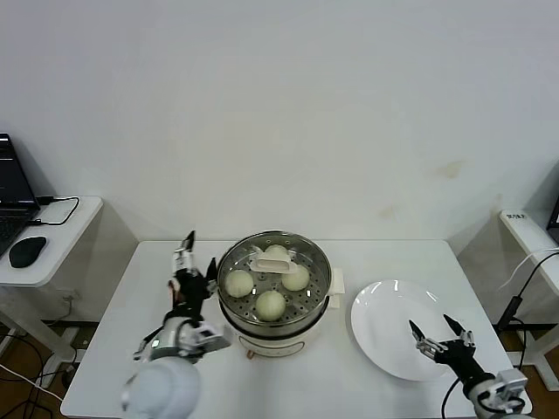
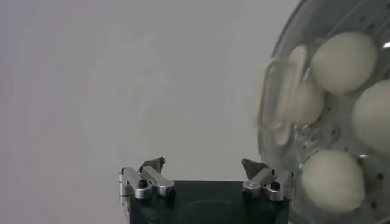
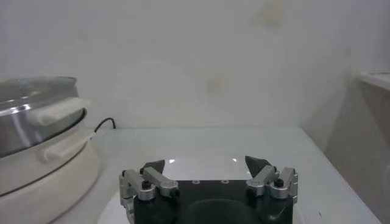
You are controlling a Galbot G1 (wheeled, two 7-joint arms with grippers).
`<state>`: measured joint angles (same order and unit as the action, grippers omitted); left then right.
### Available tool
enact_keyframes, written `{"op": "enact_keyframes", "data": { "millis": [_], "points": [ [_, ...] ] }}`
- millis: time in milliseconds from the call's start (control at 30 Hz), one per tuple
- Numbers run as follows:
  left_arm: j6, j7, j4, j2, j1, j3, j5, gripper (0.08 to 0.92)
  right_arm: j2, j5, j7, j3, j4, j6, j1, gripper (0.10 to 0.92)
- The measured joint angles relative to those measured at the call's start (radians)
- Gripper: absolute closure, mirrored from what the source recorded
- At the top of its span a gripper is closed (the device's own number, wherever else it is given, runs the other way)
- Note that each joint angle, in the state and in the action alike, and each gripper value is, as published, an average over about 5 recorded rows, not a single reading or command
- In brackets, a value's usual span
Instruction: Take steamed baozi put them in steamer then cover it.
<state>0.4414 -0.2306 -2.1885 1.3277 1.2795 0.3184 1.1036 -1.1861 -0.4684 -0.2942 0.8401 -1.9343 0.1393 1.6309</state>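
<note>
Four baozi sit inside the steamer mid-table, cover already on top with its handle showing; plate lies just right of the steamer; left gripper hangs just left of the steamer, jaws wide, holding nothing; right gripper over the plate's near edge, also wide.

You only get part of the steamer in the left wrist view — the picture's edge cuts it off, and the cover's handle is blurred. The fourth baozi sits half hidden (behind that handle).
</note>
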Motion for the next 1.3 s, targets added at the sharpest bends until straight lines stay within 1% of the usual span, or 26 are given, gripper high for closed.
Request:
{"op": "enact_keyframes", "data": {
  "millis": [133,267,467,633,867,1033,1300],
  "points": [
    [-0.101,0.09,0.01,0.013,0.082,0.113,-0.207,0.177,0.002,0.008,0.023,-0.038,-0.004,-0.025,0.005,0.203],
    [-0.204,0.165,0.033,0.031,0.176,0.193,-0.409,0.177,-0.005,0.028,0.045,-0.076,-0.003,-0.054,0.017,0.203],
    [-0.309,0.225,0.062,0.06,0.312,0.253,-0.659,0.177,-0.016,0.069,0.075,-0.125,-0.009,-0.092,0.042,0.203],
    [-0.351,0.247,0.075,0.082,0.4,0.277,-0.789,0.177,-0.027,0.1,0.091,-0.147,-0.019,-0.099,0.056,0.203],
    [-0.379,0.26,0.072,0.1,0.483,0.299,-0.899,0.177,-0.031,0.129,0.113,-0.167,-0.052,-0.067,0.074,0.203],
    [-0.39,0.263,0.063,0.109,0.521,0.3,-0.939,0.177,-0.036,0.149,0.123,-0.17,-0.075,-0.051,0.086,0.203],
    [-0.397,0.258,0.056,0.115,0.55,0.3,-0.971,0.177,-0.041,0.166,0.129,-0.164,-0.095,-0.036,0.097,0.203]
  ]
}}
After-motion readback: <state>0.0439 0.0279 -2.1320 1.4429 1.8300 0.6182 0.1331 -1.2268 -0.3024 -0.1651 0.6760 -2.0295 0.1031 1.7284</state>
